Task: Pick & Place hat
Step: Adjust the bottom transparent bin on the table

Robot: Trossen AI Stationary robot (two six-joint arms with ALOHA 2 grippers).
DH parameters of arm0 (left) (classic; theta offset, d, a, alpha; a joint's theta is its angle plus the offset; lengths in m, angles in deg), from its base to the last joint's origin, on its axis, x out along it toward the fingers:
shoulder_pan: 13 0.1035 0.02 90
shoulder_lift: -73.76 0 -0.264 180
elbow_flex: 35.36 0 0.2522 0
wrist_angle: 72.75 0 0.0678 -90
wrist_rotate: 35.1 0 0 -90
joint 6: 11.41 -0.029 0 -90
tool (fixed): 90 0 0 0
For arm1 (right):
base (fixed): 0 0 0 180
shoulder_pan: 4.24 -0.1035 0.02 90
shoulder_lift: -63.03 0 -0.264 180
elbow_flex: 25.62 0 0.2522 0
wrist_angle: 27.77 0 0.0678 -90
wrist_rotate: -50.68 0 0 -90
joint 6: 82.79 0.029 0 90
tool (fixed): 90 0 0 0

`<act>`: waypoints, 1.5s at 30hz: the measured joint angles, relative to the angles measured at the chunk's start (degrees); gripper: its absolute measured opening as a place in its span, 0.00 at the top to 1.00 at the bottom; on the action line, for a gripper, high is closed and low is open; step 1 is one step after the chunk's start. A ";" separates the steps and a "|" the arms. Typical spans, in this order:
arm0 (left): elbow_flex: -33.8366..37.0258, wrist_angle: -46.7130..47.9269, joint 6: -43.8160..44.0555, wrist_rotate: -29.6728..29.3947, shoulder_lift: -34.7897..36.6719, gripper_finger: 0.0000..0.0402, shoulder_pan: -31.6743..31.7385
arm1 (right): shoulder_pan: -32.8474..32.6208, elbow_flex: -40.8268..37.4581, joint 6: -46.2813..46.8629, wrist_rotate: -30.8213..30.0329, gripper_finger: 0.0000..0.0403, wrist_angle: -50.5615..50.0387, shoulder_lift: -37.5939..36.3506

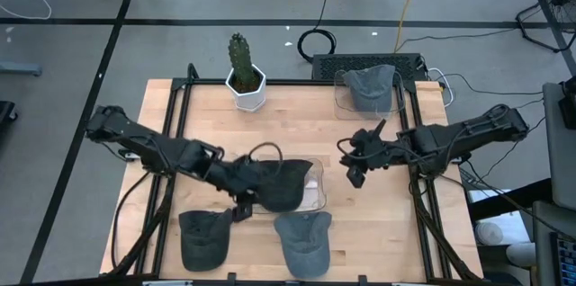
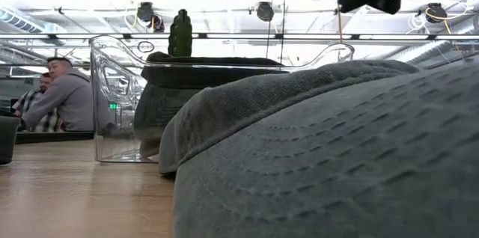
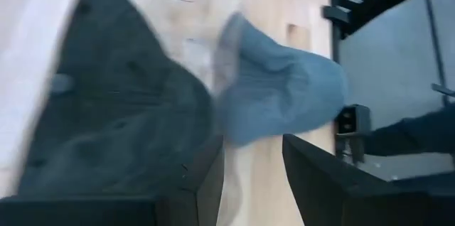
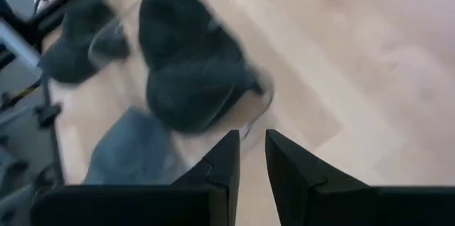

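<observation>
The left gripper [image 1: 241, 207] is moving over the near edge of a dark cap [image 1: 274, 184], fingers [image 3: 202, 183] spread a bit with nothing pinched between them, as far as can be made out from the smeary left wrist view. That dark cap is sat in a clear plastic tray [image 1: 313, 187] around the middle of the wooden table [image 1: 297, 124]. Its long axis looks to run roughly left-right across the table; which end the brim is at can't really be told.

The right gripper [image 1: 353, 162] is held up off the table to the right of the tray, jaws only narrowly parted and empty.

Two more caps are laid along the near edge: a darker grey cap [image 1: 204, 237] on the left and a bluish-grey cap [image 1: 303, 241] just beside it. A fourth cap [image 1: 371, 87] is seen in another clear tray at the far right corner, and a potted cactus [image 1: 243, 72] is stood at the far edge.

Seated people [image 2: 60, 96] are visible in the room behind.
</observation>
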 joint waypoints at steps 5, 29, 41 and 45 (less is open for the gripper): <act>0.00 -2.70 1.61 -0.14 -4.47 0.62 -3.81 | -2.03 -1.42 3.12 6.35 0.86 -2.14 0.28; 0.02 3.28 12.49 -2.02 -19.14 0.62 -8.02 | -25.18 -14.64 24.97 12.07 0.86 9.43 0.19; -0.42 6.60 16.31 15.77 -14.57 0.62 -10.04 | -28.77 -14.67 26.20 7.54 0.86 10.73 0.17; -0.44 17.87 13.57 15.71 -9.01 0.62 -12.75 | -28.74 -14.67 26.34 7.44 0.86 10.73 0.17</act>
